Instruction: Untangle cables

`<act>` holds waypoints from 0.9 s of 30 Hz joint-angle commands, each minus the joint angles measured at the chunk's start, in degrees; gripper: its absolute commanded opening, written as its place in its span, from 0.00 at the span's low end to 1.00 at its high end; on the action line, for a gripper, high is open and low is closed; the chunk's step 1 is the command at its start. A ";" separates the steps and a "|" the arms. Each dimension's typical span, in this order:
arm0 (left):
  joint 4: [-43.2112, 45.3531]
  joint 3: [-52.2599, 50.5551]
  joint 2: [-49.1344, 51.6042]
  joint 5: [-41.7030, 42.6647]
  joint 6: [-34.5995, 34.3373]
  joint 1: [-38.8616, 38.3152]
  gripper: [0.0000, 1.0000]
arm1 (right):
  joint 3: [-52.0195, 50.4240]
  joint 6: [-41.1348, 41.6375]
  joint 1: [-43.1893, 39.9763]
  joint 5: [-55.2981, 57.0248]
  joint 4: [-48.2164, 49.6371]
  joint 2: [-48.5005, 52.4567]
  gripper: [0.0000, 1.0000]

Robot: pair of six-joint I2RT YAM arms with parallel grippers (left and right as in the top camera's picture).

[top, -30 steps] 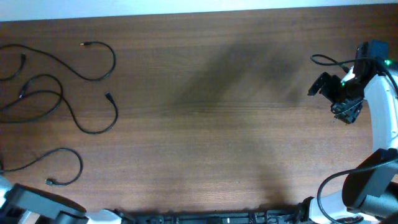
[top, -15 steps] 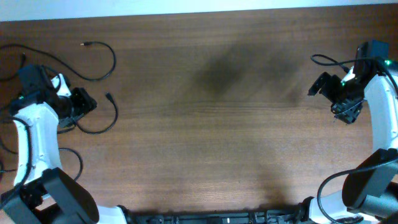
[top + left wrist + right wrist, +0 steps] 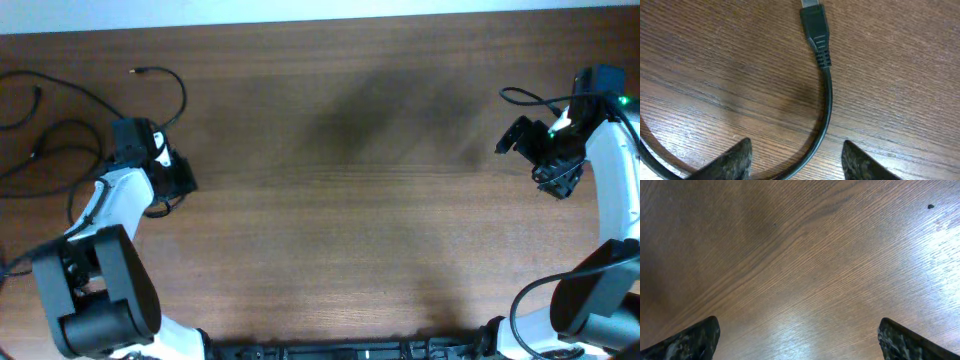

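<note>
Several thin black cables (image 3: 160, 115) lie as loose curvy strands at the table's far left. One ends in a small plug (image 3: 135, 71) near the back. My left gripper (image 3: 180, 180) is open and hovers low over a cable end. In the left wrist view the cable (image 3: 826, 112) curves between the open fingers (image 3: 797, 155), with its plug (image 3: 813, 22) ahead of them. The fingers do not touch it. My right gripper (image 3: 552, 180) is open and empty at the far right. In the right wrist view (image 3: 799, 340) only bare wood shows between its fingers.
The brown wooden table (image 3: 340, 220) fills the view. The right arm's own thicker black wire (image 3: 520, 97) loops beside its wrist. A small dark speck (image 3: 930, 206) marks the wood under the right gripper.
The left arm has swung in from the lower left and moved right, over the cable end near the left middle. The right arm has not moved.
</note>
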 commanded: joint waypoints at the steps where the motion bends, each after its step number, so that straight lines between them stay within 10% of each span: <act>1: 1.40 -0.33 2.38 -0.57 1.31 -0.33 0.52 | 0.22 -0.39 0.00 0.33 0.00 -1.07 0.98; 5: 2.05 -0.33 5.18 -0.61 1.31 -0.33 0.44 | 0.22 -0.42 0.00 0.35 0.00 -1.07 0.98; 8: 3.87 -0.33 5.18 -0.61 1.27 -0.26 0.15 | 0.22 -0.39 0.00 0.35 0.00 -1.07 0.98; 18: 15.52 -0.33 5.18 -3.34 -5.60 2.89 0.05 | 0.22 -0.39 0.00 0.35 0.00 -1.07 0.98; 19: 16.26 -0.33 5.18 -3.19 -5.57 3.28 0.08 | 0.22 -0.39 0.00 0.33 0.00 -1.07 0.98; 23: 16.83 3.98 3.69 -5.68 -5.14 4.83 0.76 | 0.20 -0.39 0.00 0.35 0.00 -1.07 0.98; 27: 16.39 4.35 4.15 -6.14 -5.16 16.87 0.82 | 0.22 -0.39 0.00 0.35 0.00 -1.07 0.98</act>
